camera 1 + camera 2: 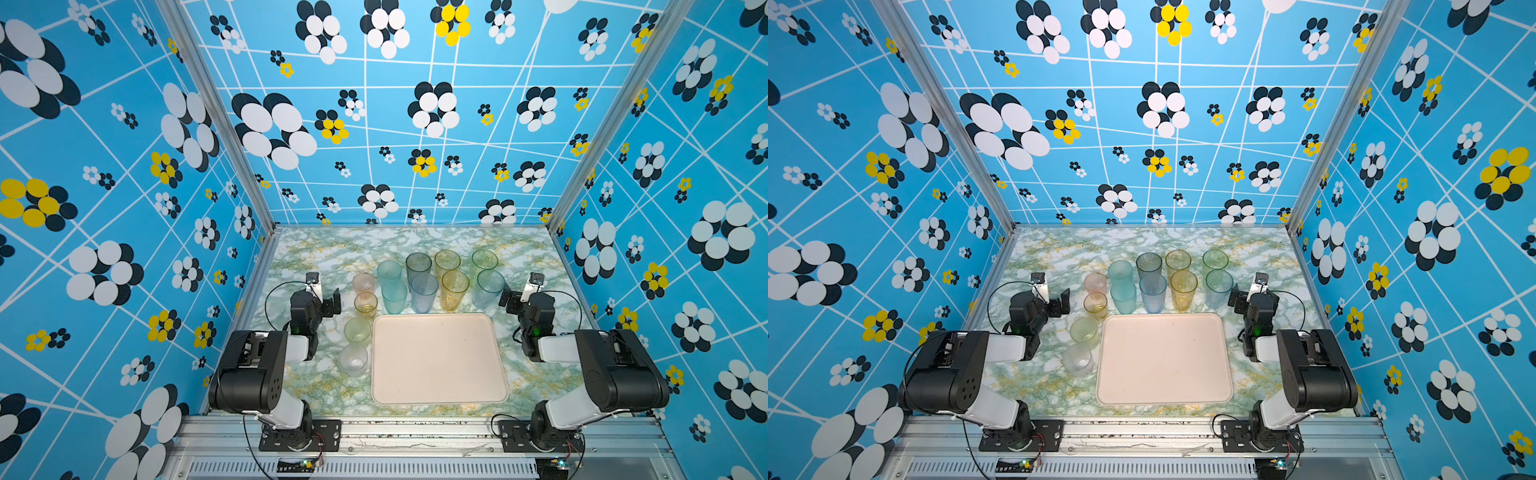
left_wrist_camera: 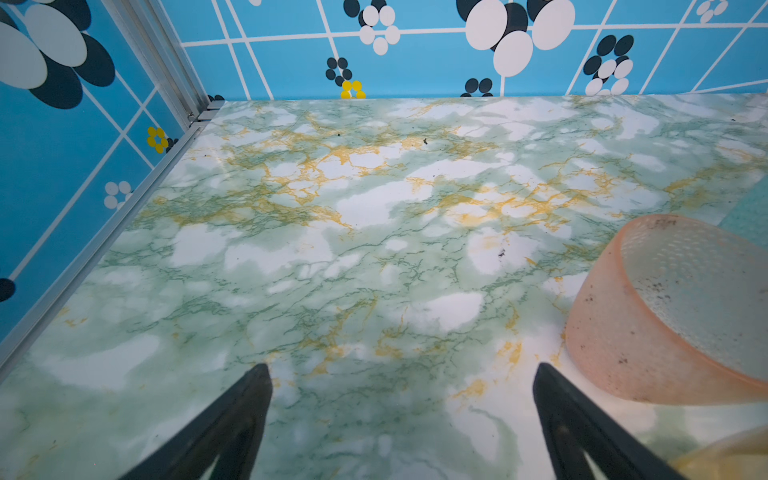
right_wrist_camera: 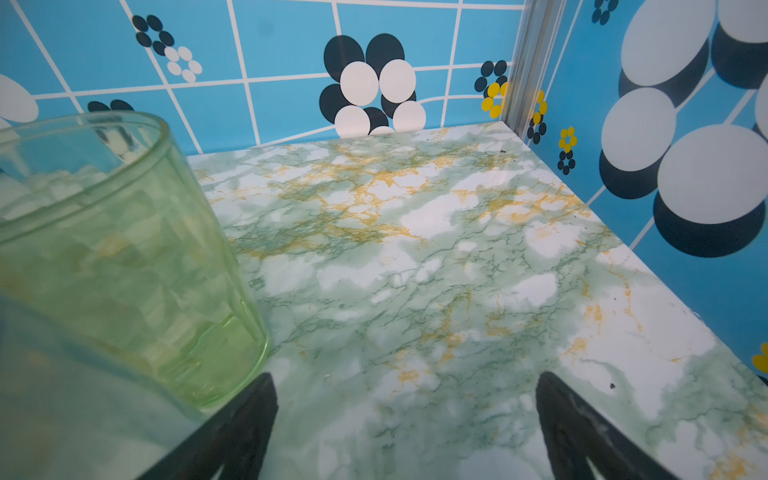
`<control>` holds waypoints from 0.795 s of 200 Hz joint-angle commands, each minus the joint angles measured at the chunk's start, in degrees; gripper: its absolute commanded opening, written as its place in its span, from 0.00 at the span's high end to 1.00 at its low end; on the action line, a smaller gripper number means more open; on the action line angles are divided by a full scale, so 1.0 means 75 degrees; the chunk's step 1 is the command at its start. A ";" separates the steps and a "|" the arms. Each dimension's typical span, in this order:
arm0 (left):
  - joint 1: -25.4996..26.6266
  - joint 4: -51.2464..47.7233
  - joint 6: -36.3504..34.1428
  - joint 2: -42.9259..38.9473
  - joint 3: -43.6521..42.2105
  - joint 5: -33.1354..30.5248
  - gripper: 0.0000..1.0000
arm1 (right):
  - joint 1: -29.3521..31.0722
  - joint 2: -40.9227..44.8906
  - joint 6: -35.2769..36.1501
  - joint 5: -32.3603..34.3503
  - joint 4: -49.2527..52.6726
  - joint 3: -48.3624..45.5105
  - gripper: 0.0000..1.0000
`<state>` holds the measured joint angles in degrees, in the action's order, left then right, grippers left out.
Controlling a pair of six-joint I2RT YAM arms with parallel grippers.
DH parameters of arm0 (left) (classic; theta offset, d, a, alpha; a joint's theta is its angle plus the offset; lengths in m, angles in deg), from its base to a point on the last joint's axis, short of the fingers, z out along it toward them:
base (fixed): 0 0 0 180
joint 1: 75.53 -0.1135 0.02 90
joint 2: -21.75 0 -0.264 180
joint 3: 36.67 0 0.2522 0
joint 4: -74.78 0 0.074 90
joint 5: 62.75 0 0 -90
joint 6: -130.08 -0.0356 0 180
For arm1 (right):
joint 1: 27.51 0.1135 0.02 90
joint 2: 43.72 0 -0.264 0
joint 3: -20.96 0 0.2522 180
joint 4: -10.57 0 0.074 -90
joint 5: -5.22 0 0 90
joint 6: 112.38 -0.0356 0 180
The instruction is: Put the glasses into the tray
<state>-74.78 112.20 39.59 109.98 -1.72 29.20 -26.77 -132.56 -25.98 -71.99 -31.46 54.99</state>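
The cream tray [image 1: 438, 361] [image 1: 1163, 361] lies empty at the table's front middle. Several tall glasses [image 1: 424, 293] stand in two rows just behind it. A column of short glasses runs down its left side: pink [image 1: 364, 283], orange [image 1: 365, 305], pale green [image 1: 357, 330], clear [image 1: 353, 360]. My left gripper [image 1: 332, 302] [image 2: 401, 368] is open over bare table, left of the pink glass [image 2: 623, 332]. My right gripper [image 1: 510, 301] [image 3: 405, 376] is open too, just right of the green glass [image 3: 124, 249]. Neither holds anything.
The marble-patterned table [image 1: 316, 249] ends at patterned blue walls [image 1: 124, 166] on the left, right and back, with metal frame posts [image 3: 528, 62] in the far corners. Both arm bases [image 1: 291, 432] sit on the front rail.
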 commanded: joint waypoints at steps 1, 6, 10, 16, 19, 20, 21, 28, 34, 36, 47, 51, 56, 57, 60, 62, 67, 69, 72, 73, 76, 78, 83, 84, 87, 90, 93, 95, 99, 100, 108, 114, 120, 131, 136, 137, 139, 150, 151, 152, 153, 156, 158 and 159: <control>0.0023 -0.0003 -0.0010 0.0026 0.0152 0.0037 0.01 | -0.0011 -0.0035 0.0046 -0.0030 0.0067 0.0063 0.01; 0.0015 -0.0003 -0.0027 0.0026 0.0146 0.0069 0.01 | -0.0013 -0.0031 0.0046 -0.0030 0.0068 0.0069 0.01; 0.0023 -0.0003 -0.0028 0.0026 0.0141 0.0073 0.01 | -0.0006 -0.0037 0.0046 -0.0030 0.0063 0.0070 0.01; 0.0017 0.0008 -0.0028 0.0032 0.0151 0.0077 0.01 | -0.0005 -0.0037 0.0046 -0.0031 0.0060 0.0066 0.01; 0.0020 0.0008 -0.0028 0.0026 0.0148 0.0077 0.01 | -0.0007 -0.0038 0.0046 -0.0031 0.0066 0.0063 0.01; 0.0024 0.0008 -0.0028 0.0026 0.0150 0.0078 0.01 | -0.0013 -0.0038 0.0046 -0.0031 0.0061 0.0063 0.01; 0.0020 0.0008 -0.0028 0.0026 0.0145 0.0079 0.01 | -0.0015 -0.0038 0.0046 -0.0031 0.0059 0.0063 0.01; 0.0017 0.0008 -0.0028 0.0026 0.0142 0.0071 0.01 | -0.0005 -0.0038 0.0046 -0.0031 0.0059 0.0063 0.01; 0.0017 0.0008 -0.0028 0.0026 0.0146 0.0079 0.01 | -0.0006 -0.0038 0.0046 -0.0031 0.0067 0.0063 0.01; 0.0017 0.0008 -0.0028 0.0026 0.0150 0.0076 0.01 | -0.0010 -0.0035 0.0046 -0.0031 0.0067 0.0063 0.01; 0.0018 0.0008 -0.0028 0.0020 0.0149 0.0079 0.01 | -0.0006 -0.0038 0.0046 -0.0031 0.0079 0.0074 0.01; 0.0023 0.0008 -0.0028 0.0025 0.0145 0.0088 0.01 | -0.0013 -0.0038 0.0046 -0.0031 0.0079 0.0082 0.01; 0.0026 0.0008 -0.0028 0.0026 0.0146 0.0079 0.01 | -0.0007 -0.0038 0.0046 -0.0025 0.0079 0.0081 0.01; 0.0027 0.0008 -0.0028 0.0026 0.0149 0.0079 0.01 | -0.0013 -0.0038 0.0046 -0.0029 0.0070 0.0076 0.01; 0.0018 0.0008 -0.0028 0.0026 0.0151 0.0079 0.01 | -0.0011 -0.0038 0.0046 -0.0030 0.0077 0.0075 0.01; 0.0017 0.0008 -0.0028 0.0026 0.0151 0.0082 0.01 | -0.0006 -0.0038 0.0046 -0.0030 0.0073 0.0074 0.01; 0.0017 0.0008 -0.0028 0.0026 0.0149 0.0079 0.01 | -0.0015 -0.0032 0.0046 -0.0031 0.0079 0.0075 0.01; 0.0020 0.0002 -0.0028 0.0026 0.0145 0.0082 0.01 | -0.0010 -0.0036 0.0046 -0.0025 0.0079 0.0075 0.01; 0.0023 0.0008 -0.0028 0.0026 0.0150 0.0079 0.01 | -0.0005 -0.0038 0.0046 -0.0030 0.0078 0.0080 0.01; 0.0020 0.0008 -0.0028 0.0020 0.0145 0.0085 0.01 | -0.0005 -0.0038 0.0046 -0.0030 0.0078 0.0080 0.01; 0.0017 0.0008 -0.0028 0.0025 0.0142 0.0081 0.01 | -0.0010 -0.0038 0.0043 -0.0025 0.0070 0.0075 0.01; 0.0020 0.0008 -0.0022 0.0025 0.0149 0.0085 0.01 | -0.0005 -0.0038 0.0045 -0.0030 0.0078 0.0080 0.01; 0.0020 0.0008 -0.0019 0.0026 0.0142 0.0083 0.01 | -0.0006 -0.0036 0.0044 -0.0029 0.0076 0.0075 0.01; 0.0018 0.0008 -0.0018 0.0026 0.0147 0.0081 0.01 | -0.0011 -0.0037 0.0045 -0.0030 0.0072 0.0069 0.01; 0.0018 -0.0001 -0.0017 0.0026 0.0151 0.0079 0.01 | -0.0006 -0.0036 0.0046 -0.0030 0.0079 0.0079 0.01; 0.0020 0.0007 -0.0016 0.0026 0.0151 0.0083 0.00 | -0.0007 -0.0032 0.0046 -0.0031 0.0079 0.0075 0.01; 0.0017 0.0005 -0.0016 0.0026 0.0151 0.0083 0.01 | -0.0008 -0.0036 0.0046 -0.0031 0.0079 0.0075 0.00; 0.0017 0.0008 -0.0016 0.0026 0.0142 0.0086 0.01 | -0.0008 -0.0032 0.0046 -0.0031 0.0073 0.0074 0.01; 0.0018 -0.0002 -0.0016 0.0026 0.0151 0.0087 0.03 | -0.0004 -0.0038 0.0046 -0.0031 0.0079 0.0075 0.01; 0.0017 -0.0003 -0.0016 0.0026 0.0145 0.0095 0.03 | -0.0004 -0.0038 0.0046 -0.0031 0.0079 0.0075 0.01; 0.0019 -0.0003 -0.0016 0.0024 0.0150 0.0095 0.04 | -0.0012 -0.0038 0.0046 -0.0031 0.0073 0.0077 0.01; 0.0023 -0.0003 -0.0016 0.0026 0.0154 0.0092 0.05 | -0.0004 -0.0037 0.0046 -0.0030 0.0078 0.0075 0.01; 0.0023 -0.0003 -0.0016 0.0026 0.0159 0.0091 0.06 | -0.0007 -0.0035 0.0046 -0.0031 0.0088 0.0075 0.01; 0.0017 -0.0003 -0.0017 0.0026 0.0159 0.0091 0.08 | -0.0011 -0.0038 0.0046 -0.0023 0.0091 0.0074 0.01; 0.0021 -0.0003 -0.0016 0.0026 0.0156 0.0091 0.09 | -0.0011 -0.0038 0.0046 -0.0029 0.0091 0.0074 0.01; 0.0019 -0.0003 -0.0016 0.0026 0.0154 0.0091 0.09 | -0.0011 -0.0038 0.0046 -0.0029 0.0091 0.0074 0.01; 0.0017 -0.0003 -0.0016 0.0026 0.0152 0.0091 0.10 | -0.0012 -0.0038 0.0046 -0.0030 0.0091 0.0074 0.01; 0.0017 -0.0004 -0.0017 0.0026 0.0156 0.0097 0.12 | -0.0009 -0.0032 0.0046 -0.0031 0.0097 0.0080 0.01; 0.0017 -0.0003 -0.0017 0.0026 0.0159 0.0094 0.12 | -0.0009 -0.0032 0.0046 -0.0031 0.0097 0.0080 0.01; 0.0017 -0.0003 -0.0017 0.0026 0.0155 0.0092 0.12 | -0.0012 -0.0035 0.0046 -0.0031 0.0094 0.0083 0.01; 0.0017 -0.0003 -0.0017 0.0026 0.0159 0.0091 0.12 | -0.0008 -0.0036 0.0046 -0.0031 0.0092 0.0079 0.01; 0.0023 -0.0003 -0.0016 0.0026 0.0154 0.0091 0.12 | -0.0004 -0.0038 0.0046 -0.0031 0.0100 0.0084 0.01; 0.0018 -0.0003 -0.0022 0.0026 0.0155 0.0091 0.13 | -0.0010 -0.0036 0.0046 -0.0025 0.0089 0.0076 0.01; 0.0017 -0.0003 -0.0019 0.0026 0.0153 0.0097 0.13 | -0.0013 -0.0031 0.0046 -0.0028 0.0090 0.0075 0.01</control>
<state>-74.78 112.20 39.57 109.98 -1.72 29.25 -26.77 -132.58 -25.98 -71.99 -31.46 54.99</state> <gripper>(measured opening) 0.882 0.992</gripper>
